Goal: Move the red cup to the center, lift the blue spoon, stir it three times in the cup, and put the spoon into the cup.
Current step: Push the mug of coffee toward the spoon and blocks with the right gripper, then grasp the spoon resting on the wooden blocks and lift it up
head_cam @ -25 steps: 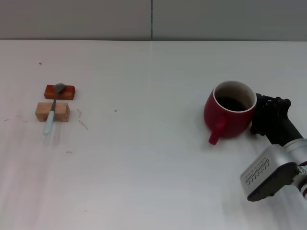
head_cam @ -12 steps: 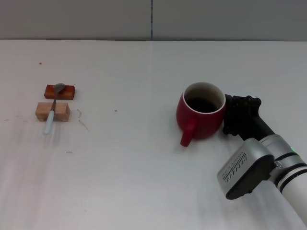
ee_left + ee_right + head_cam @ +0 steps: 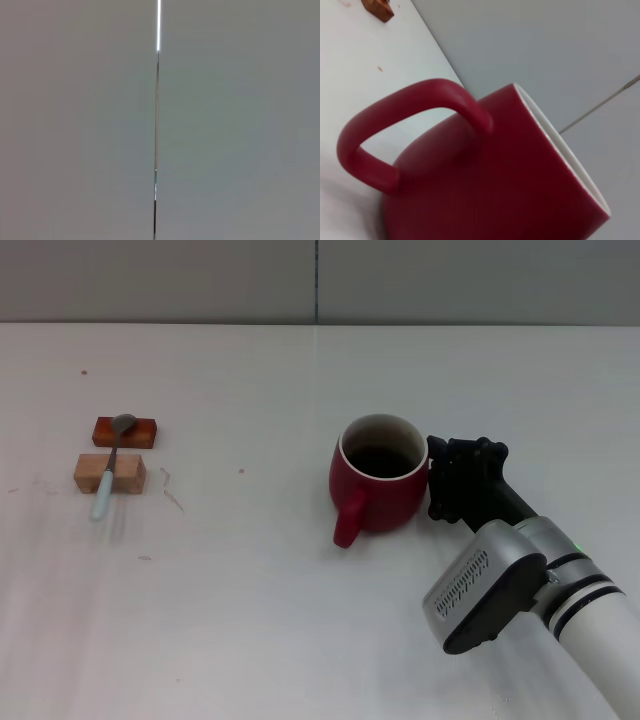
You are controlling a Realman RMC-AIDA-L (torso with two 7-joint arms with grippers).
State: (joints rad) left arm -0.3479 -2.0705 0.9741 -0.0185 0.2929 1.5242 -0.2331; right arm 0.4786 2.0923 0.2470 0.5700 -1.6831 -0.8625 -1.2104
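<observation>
The red cup [image 3: 378, 490] stands upright near the middle of the white table [image 3: 300, 620], its handle pointing toward me and a little left. My right gripper [image 3: 438, 482] is against the cup's right wall and is pushing it left. In the right wrist view the red cup [image 3: 510, 180] fills most of the picture, handle foremost. The blue spoon [image 3: 108, 478] lies far to the left, its grey bowl resting on one wooden block and its pale handle reaching down across another to the tabletop. My left gripper is out of view; its wrist view shows only a grey wall.
An orange-brown block [image 3: 145, 432] and a tan block [image 3: 128, 473] carry the spoon at the left. A brown block [image 3: 377, 7] also shows far off in the right wrist view. The grey wall runs along the table's far edge.
My right arm has slid left across the table, and the red cup has travelled with it from the right side to near the middle. The spoon and blocks have stayed put.
</observation>
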